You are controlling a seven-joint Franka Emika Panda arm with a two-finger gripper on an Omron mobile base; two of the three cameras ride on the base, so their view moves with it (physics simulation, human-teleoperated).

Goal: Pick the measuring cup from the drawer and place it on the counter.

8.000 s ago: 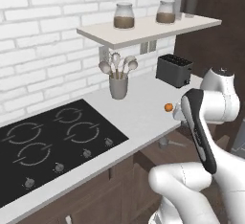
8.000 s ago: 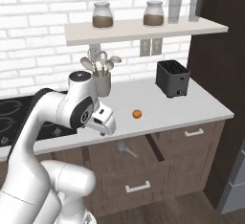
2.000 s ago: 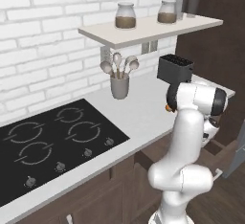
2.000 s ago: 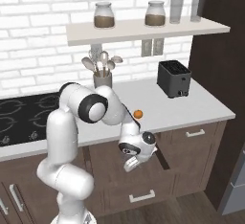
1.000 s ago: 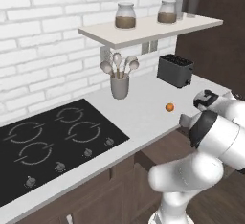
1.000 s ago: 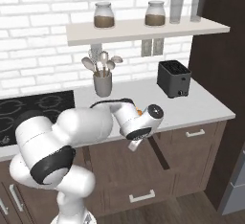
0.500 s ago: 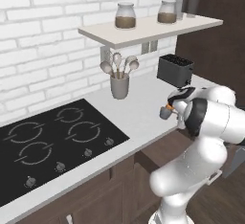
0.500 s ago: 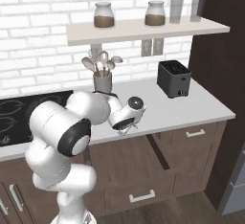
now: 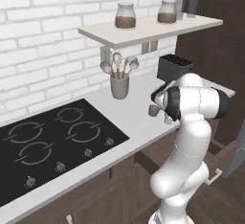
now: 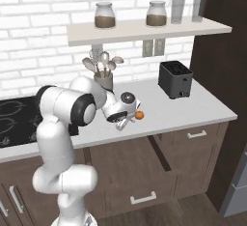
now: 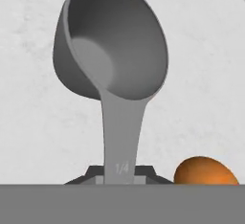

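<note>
The gripper [image 11: 119, 173] was pinched on the handle of the measuring cup [image 11: 112, 46], whose bowl hung over the counter [image 10: 188, 106] with its mouth facing the hand camera. An orange ball [image 11: 206, 172] lay on the counter just beside the cup's handle. Below the counter's edge the drawer [image 10: 159, 155] stood pulled out. Behind the cup, near the wall, stood a utensil holder [image 9: 119, 85] and a toaster [image 10: 175, 79].
</note>
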